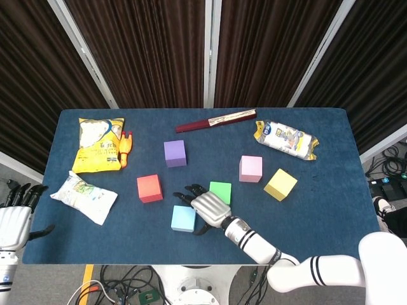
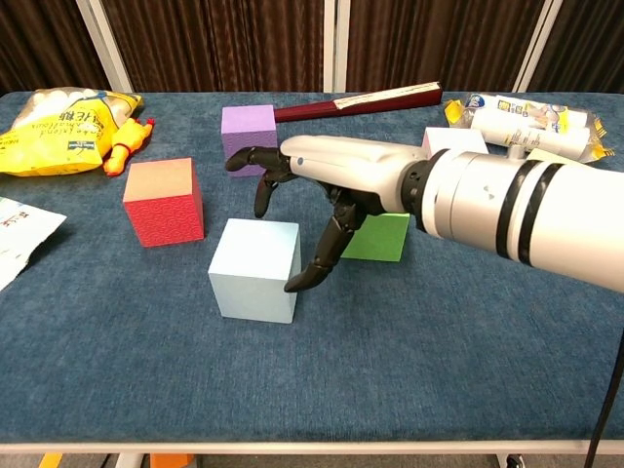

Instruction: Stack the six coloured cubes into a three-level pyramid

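Observation:
Six cubes lie apart on the blue table (image 1: pixel 331 216): purple (image 1: pixel 175 153) (image 2: pixel 248 135), red (image 1: pixel 149 188) (image 2: pixel 164 201), light blue (image 1: pixel 183 218) (image 2: pixel 255 269), green (image 1: pixel 221 190) (image 2: pixel 380 240), pink (image 1: pixel 250 168) (image 2: pixel 453 141) and yellow (image 1: pixel 280 184). My right hand (image 1: pixel 205 207) (image 2: pixel 317 185) hovers over the right side of the light blue cube, fingers spread and empty, thumb hanging beside the cube's right face. It hides most of the green cube in the chest view. My left hand (image 1: pixel 14 216) hangs off the table's left edge, fingers apart, holding nothing.
A yellow snack bag (image 1: pixel 97 145) and an orange toy (image 1: pixel 125 149) lie at the back left, a white packet (image 1: pixel 83 196) at the left edge. A dark red folded fan (image 1: pixel 216 120) and a wrapped snack pack (image 1: pixel 286 139) sit along the back.

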Robot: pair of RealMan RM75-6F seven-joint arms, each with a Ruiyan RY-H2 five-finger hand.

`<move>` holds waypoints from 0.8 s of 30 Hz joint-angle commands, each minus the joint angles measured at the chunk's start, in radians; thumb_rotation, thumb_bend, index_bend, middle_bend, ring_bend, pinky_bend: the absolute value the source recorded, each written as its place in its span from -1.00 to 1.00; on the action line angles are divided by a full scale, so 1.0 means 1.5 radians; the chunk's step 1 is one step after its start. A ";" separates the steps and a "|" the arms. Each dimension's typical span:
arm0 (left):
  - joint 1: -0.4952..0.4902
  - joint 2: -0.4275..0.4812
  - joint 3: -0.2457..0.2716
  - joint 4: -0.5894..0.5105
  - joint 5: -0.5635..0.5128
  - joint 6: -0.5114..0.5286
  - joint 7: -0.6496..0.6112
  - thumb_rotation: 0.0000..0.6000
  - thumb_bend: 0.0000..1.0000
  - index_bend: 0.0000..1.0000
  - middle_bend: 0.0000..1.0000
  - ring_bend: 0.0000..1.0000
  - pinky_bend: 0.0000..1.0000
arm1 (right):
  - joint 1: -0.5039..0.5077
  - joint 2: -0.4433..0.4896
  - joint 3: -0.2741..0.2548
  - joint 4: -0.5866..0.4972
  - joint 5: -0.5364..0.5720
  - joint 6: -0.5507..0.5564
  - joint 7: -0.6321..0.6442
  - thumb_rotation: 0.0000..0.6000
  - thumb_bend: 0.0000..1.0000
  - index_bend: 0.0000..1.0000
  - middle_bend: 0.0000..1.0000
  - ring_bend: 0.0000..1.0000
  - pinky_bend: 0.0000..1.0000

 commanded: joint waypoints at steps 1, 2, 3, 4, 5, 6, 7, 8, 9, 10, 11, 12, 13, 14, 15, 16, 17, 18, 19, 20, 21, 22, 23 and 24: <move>0.000 0.000 0.000 0.001 0.000 0.000 -0.001 1.00 -1.00 -0.67 -0.71 -0.89 -0.84 | 0.003 -0.012 0.001 0.011 0.001 0.007 -0.009 1.00 -1.00 -1.00 -0.48 -1.00 -1.00; 0.001 0.000 0.000 0.001 0.000 0.001 -0.002 1.00 -1.00 -0.67 -0.71 -0.88 -0.84 | 0.003 -0.017 0.002 0.014 0.003 0.007 -0.011 1.00 -1.00 -1.00 -0.48 -1.00 -1.00; 0.002 0.000 0.000 0.001 0.000 0.002 -0.004 1.00 -1.00 -0.67 -0.71 -0.88 -0.84 | 0.005 -0.021 0.002 0.016 0.007 0.005 -0.011 1.00 -1.00 -1.00 -0.48 -1.00 -1.00; 0.003 0.000 0.001 0.002 0.000 0.003 -0.005 1.00 -1.00 -0.67 -0.71 -0.88 -0.84 | 0.006 -0.024 0.002 0.017 0.008 0.004 -0.012 1.00 -1.00 -1.00 -0.48 -1.00 -1.00; 0.003 0.000 0.001 0.002 -0.001 0.003 -0.005 1.00 -1.00 -0.67 -0.71 -0.88 -0.84 | 0.007 -0.027 0.002 0.018 0.008 0.004 -0.014 1.00 -1.00 -1.00 -0.48 -1.00 -1.00; 0.004 0.000 0.002 0.003 -0.002 0.003 -0.006 1.00 -1.00 -0.67 -0.71 -0.88 -0.84 | 0.008 -0.031 0.002 0.021 0.008 0.006 -0.016 1.00 -1.00 -1.00 -0.48 -1.00 -1.00; 0.005 0.000 0.002 0.003 -0.002 0.002 -0.007 1.00 -1.00 -0.67 -0.71 -0.88 -0.84 | 0.008 -0.033 0.003 0.022 0.009 0.005 -0.017 1.00 -1.00 -1.00 -0.48 -1.00 -1.00; 0.005 0.000 0.002 0.003 -0.003 0.002 -0.008 1.00 -1.00 -0.67 -0.71 -0.88 -0.84 | 0.009 -0.036 0.003 0.023 0.010 0.005 -0.016 1.00 -1.00 -1.00 -0.48 -1.00 -1.00; 0.005 0.000 0.001 0.004 -0.003 0.002 -0.008 1.00 -1.00 -0.67 -0.71 -0.89 -0.84 | 0.010 -0.039 0.004 0.026 0.012 0.004 -0.018 1.00 -1.00 -1.00 -0.48 -1.00 -1.00; 0.005 0.000 0.002 0.004 -0.003 0.002 -0.009 1.00 -1.00 -0.67 -0.71 -0.88 -0.84 | 0.011 -0.042 0.004 0.028 0.013 0.003 -0.020 1.00 -1.00 -1.00 -0.48 -1.00 -1.00; 0.005 0.000 0.002 0.005 -0.003 0.002 -0.009 1.00 -1.00 -0.67 -0.71 -0.88 -0.84 | 0.012 -0.045 0.004 0.031 0.014 0.004 -0.023 1.00 -1.00 -1.00 -0.48 -1.00 -1.00; 0.005 -0.001 0.002 0.006 -0.002 0.003 -0.010 1.00 -1.00 -0.67 -0.71 -0.89 -0.84 | 0.013 -0.049 0.004 0.035 0.015 0.006 -0.026 1.00 -1.00 -1.00 -0.48 -1.00 -1.00; 0.005 -0.001 0.002 0.007 -0.002 0.002 -0.011 1.00 -1.00 -0.67 -0.71 -0.89 -0.84 | 0.013 -0.052 0.005 0.038 0.016 0.008 -0.028 1.00 -1.00 -1.00 -0.47 -1.00 -1.00; 0.005 -0.001 0.002 0.007 -0.002 0.003 -0.011 1.00 -1.00 -0.67 -0.71 -0.89 -0.84 | 0.014 -0.054 0.006 0.041 0.017 0.009 -0.030 1.00 -0.99 -1.00 -0.47 -1.00 -1.00; 0.006 -0.002 0.002 0.009 -0.002 0.002 -0.012 1.00 -1.00 -0.67 -0.71 -0.89 -0.84 | 0.015 -0.057 0.007 0.045 0.019 0.009 -0.031 1.00 -0.94 -1.00 -0.44 -1.00 -1.00; 0.005 -0.002 0.002 0.009 -0.002 0.002 -0.013 1.00 -1.00 -0.67 -0.71 -0.89 -0.84 | 0.016 -0.060 0.008 0.047 0.020 0.009 -0.032 1.00 -0.89 -1.00 -0.42 -1.00 -1.00; 0.006 -0.003 0.002 0.010 -0.002 0.002 -0.014 1.00 -1.00 -0.67 -0.71 -0.88 -0.84 | 0.016 -0.062 0.008 0.051 0.020 0.012 -0.036 1.00 -0.79 -0.99 -0.39 -1.00 -1.00; 0.005 -0.003 0.002 0.011 -0.002 0.002 -0.014 1.00 -1.00 -0.67 -0.71 -0.88 -0.84 | 0.017 -0.064 0.009 0.054 0.019 0.014 -0.038 1.00 -0.67 -0.97 -0.35 -0.99 -1.00; 0.005 -0.003 0.001 0.011 -0.002 0.002 -0.015 1.00 -1.00 -0.67 -0.71 -0.88 -0.84 | 0.017 -0.066 0.010 0.056 0.018 0.016 -0.039 1.00 -0.60 -0.95 -0.33 -0.98 -1.00; 0.005 -0.003 0.001 0.012 -0.002 0.002 -0.015 1.00 -1.00 -0.67 -0.71 -0.88 -0.84 | 0.017 -0.066 0.012 0.057 0.018 0.017 -0.039 1.00 -0.57 -0.93 -0.31 -0.97 -1.00; 0.005 -0.003 0.001 0.012 -0.002 0.002 -0.014 1.00 -1.00 -0.67 -0.71 -0.88 -0.84 | 0.018 -0.065 0.014 0.057 0.017 0.018 -0.039 1.00 -0.55 -0.91 -0.29 -0.96 -1.00; 0.005 -0.003 0.001 0.012 -0.002 0.002 -0.015 1.00 -1.00 -0.67 -0.71 -0.88 -0.84 | 0.017 -0.064 0.015 0.056 0.016 0.020 -0.039 1.00 -0.54 -0.89 -0.27 -0.94 -1.00; 0.005 -0.003 0.000 0.012 -0.002 0.002 -0.015 1.00 -1.00 -0.67 -0.71 -0.88 -0.84 | 0.016 -0.062 0.016 0.056 0.014 0.022 -0.039 1.00 -0.53 -0.89 -0.26 -0.93 -1.00; 0.005 -0.003 0.000 0.012 -0.002 0.002 -0.014 1.00 -1.00 -0.67 -0.71 -0.88 -0.84 | 0.016 -0.058 0.018 0.054 0.010 0.024 -0.039 1.00 -0.53 -0.88 -0.25 -0.92 -1.00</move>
